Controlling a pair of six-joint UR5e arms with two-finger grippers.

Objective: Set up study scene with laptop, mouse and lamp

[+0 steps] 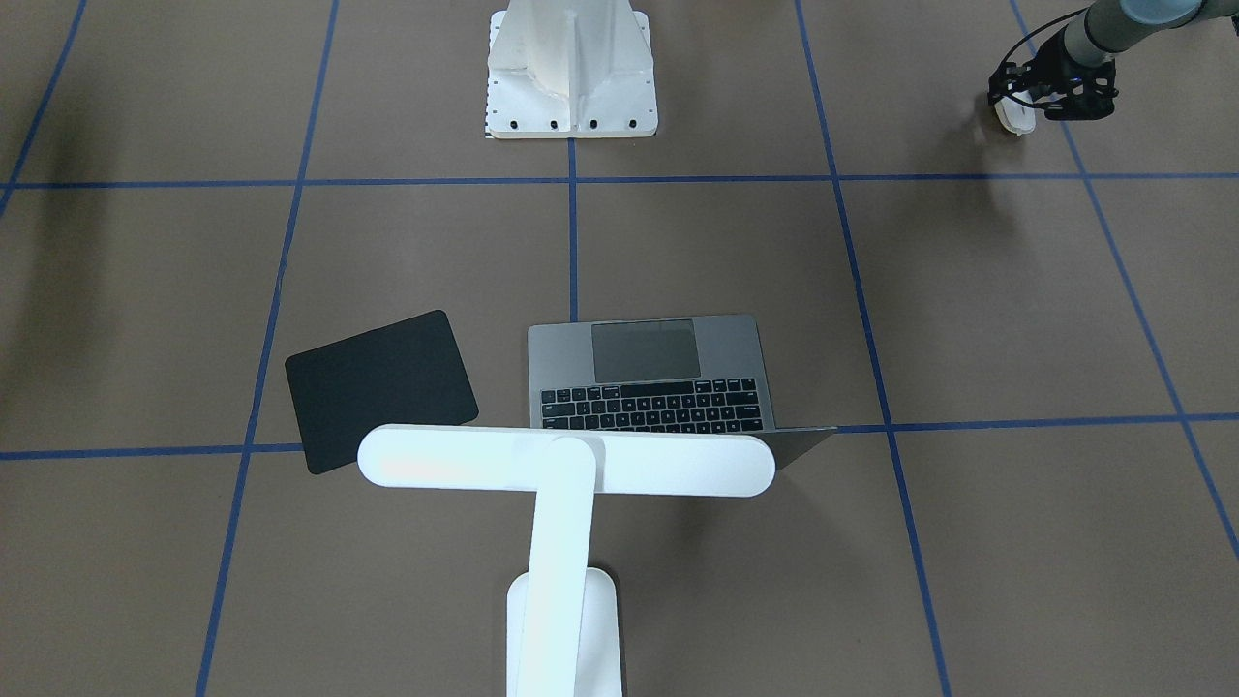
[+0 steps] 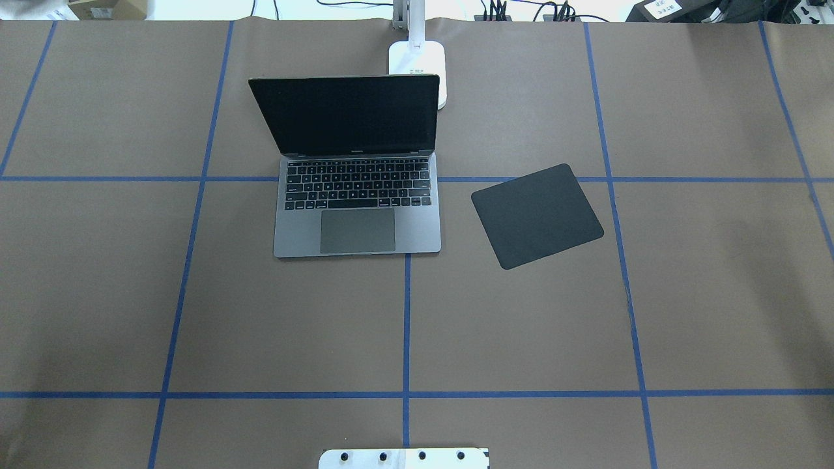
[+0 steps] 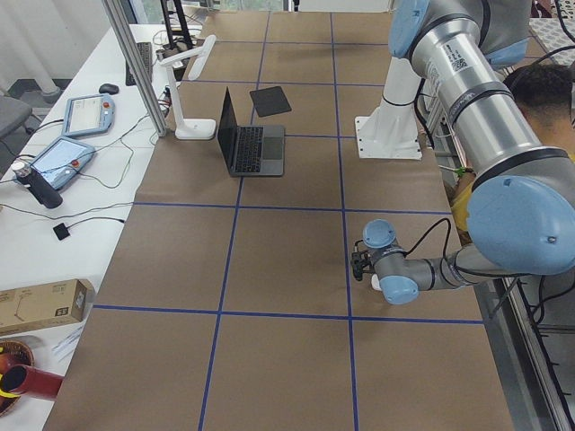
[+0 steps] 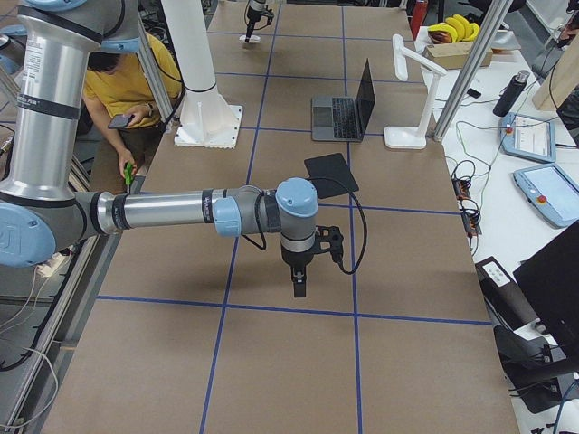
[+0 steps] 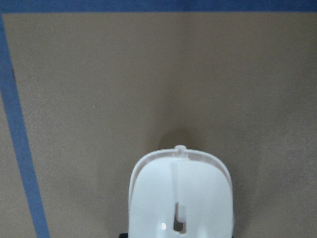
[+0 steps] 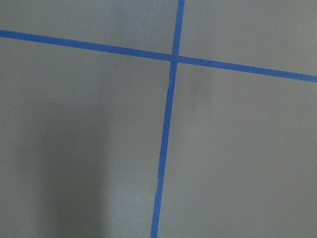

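The laptop (image 2: 357,195) stands open at the table's far middle, and near the middle of the front view (image 1: 658,373). The white lamp (image 1: 566,460) stands behind it, its base (image 2: 417,62) by the screen. My left gripper (image 1: 1050,87) is shut on the white mouse (image 1: 1016,118), low over the table near the robot's side. The left wrist view shows the mouse (image 5: 181,196) at its bottom edge; the fingers are hidden there. My right gripper (image 4: 298,285) points down over bare table. It shows only in the right side view, so I cannot tell if it is open or shut.
A flat black mat (image 2: 537,215) lies to the right of the laptop, turned at an angle. The white pedestal (image 1: 571,68) with bolt holes stands at the robot's edge. Blue tape lines cross the brown table cover. An operator sits beside the table (image 4: 136,81).
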